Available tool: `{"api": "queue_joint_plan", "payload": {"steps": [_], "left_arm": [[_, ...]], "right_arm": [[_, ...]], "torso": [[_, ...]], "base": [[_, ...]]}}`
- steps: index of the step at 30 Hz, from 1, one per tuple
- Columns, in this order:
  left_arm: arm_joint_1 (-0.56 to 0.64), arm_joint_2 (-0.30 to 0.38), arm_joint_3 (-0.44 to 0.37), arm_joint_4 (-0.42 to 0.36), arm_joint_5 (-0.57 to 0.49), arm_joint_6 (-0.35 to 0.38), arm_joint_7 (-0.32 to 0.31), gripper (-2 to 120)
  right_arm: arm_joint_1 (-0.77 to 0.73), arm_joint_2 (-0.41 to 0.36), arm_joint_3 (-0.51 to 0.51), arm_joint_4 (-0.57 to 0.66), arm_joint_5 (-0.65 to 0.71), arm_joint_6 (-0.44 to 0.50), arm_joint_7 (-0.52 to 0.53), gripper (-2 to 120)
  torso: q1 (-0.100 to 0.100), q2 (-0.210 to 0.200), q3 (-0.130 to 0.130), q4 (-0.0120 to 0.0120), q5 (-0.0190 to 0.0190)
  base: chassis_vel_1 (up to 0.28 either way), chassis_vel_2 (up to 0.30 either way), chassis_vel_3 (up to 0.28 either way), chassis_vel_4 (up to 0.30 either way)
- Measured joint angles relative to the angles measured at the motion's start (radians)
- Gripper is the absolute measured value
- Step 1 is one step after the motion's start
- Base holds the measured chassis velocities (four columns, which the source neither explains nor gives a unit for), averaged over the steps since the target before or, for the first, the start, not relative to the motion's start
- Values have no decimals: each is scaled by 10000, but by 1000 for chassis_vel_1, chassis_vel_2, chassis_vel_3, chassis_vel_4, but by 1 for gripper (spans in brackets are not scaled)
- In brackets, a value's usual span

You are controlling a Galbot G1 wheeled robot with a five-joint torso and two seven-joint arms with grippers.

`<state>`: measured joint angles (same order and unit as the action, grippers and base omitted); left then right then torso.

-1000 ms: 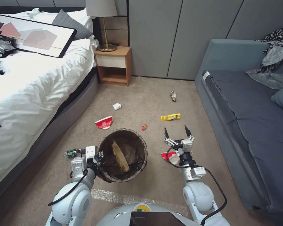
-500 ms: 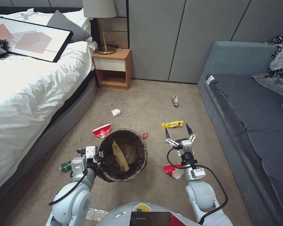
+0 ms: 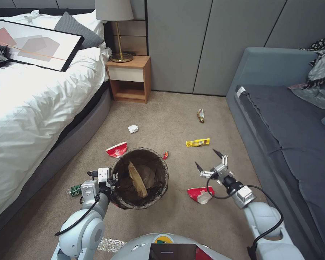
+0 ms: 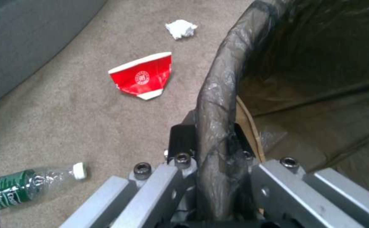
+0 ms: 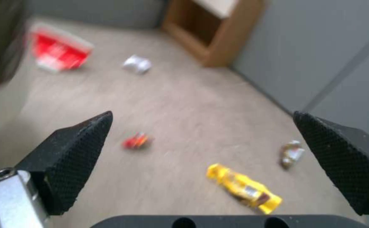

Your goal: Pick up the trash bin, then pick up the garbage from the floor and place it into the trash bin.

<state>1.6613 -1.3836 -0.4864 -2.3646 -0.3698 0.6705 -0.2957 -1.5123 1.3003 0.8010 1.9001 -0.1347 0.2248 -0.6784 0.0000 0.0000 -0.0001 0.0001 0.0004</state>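
We hold the trash bin [image 3: 139,177] by its near-left rim: our left gripper [image 3: 105,181] is clamped on the bag-covered lip, one finger inside and one outside in the left wrist view, and the bin has to stay level with its mouth up while the other arm works. Our right gripper [image 3: 208,161] hangs above the carpet to the bin's right, fingers spread wide and holding nothing. Just below and slightly back toward us lies the crushed red cup [image 3: 199,194], the closest piece; to take it well we judge the pincer should tip down and straddle the flattened paper across its narrow side, then carry it left over the open rim. Ahead of the fingertips lies the yellow wrapper [image 3: 197,142], to their left, close against the bin, the small red scrap [image 3: 165,155], and farther on the brown wrapper [image 3: 200,115]. Beyond the bin sit a second red cup [image 3: 117,149] and a tissue wad [image 3: 133,128]; the bottle [image 3: 74,190] lies left of the clamped hand. The sofa [image 3: 278,119] hems in the right arm's swing.
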Motion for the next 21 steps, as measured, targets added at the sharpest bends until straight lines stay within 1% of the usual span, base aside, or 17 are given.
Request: {"api": "queue_joint_plan", "payload": {"steps": [2,3,4,7,10,18,21], "left_arm": [[0,0,9,1,12,0,4,3],[0,0,9,1,12,0,4,3],[0,-1,26,1,20,0,9,3],[-1,-2,42,1,26,0,12,3],[10,17,92,1,57,0,18,3],[50,40,120,-17,100,0,27,3],[102,43,129,-40,151,-2,42,3]], "right_arm": [[122,-62,376,-437,-255,453,-1095,100],[122,-62,376,-437,-255,453,-1095,100],[245,-91,526,-765,-462,699,-1506,100],[352,-101,609,-996,-639,833,-1733,100],[724,-157,723,-1731,-1304,1126,-2256,100],[1289,-373,575,-2680,-2196,1308,-2369,100],[1876,-632,185,-3285,-2758,1312,-2128,100]], "torso": [[0,0,0,-2,-1],[0,0,0,-2,-1],[0,0,0,-3,-1],[0,0,0,-1,-1],[0,0,1,-1,-2],[0,0,1,-2,-3],[0,0,1,-1,-3]], "base": [[0,0,0,0],[0,0,0,0],[0,0,0,0],[0,0,0,0],[0,0,0,0],[0,0,0,0],[0,0,0,0]]}}
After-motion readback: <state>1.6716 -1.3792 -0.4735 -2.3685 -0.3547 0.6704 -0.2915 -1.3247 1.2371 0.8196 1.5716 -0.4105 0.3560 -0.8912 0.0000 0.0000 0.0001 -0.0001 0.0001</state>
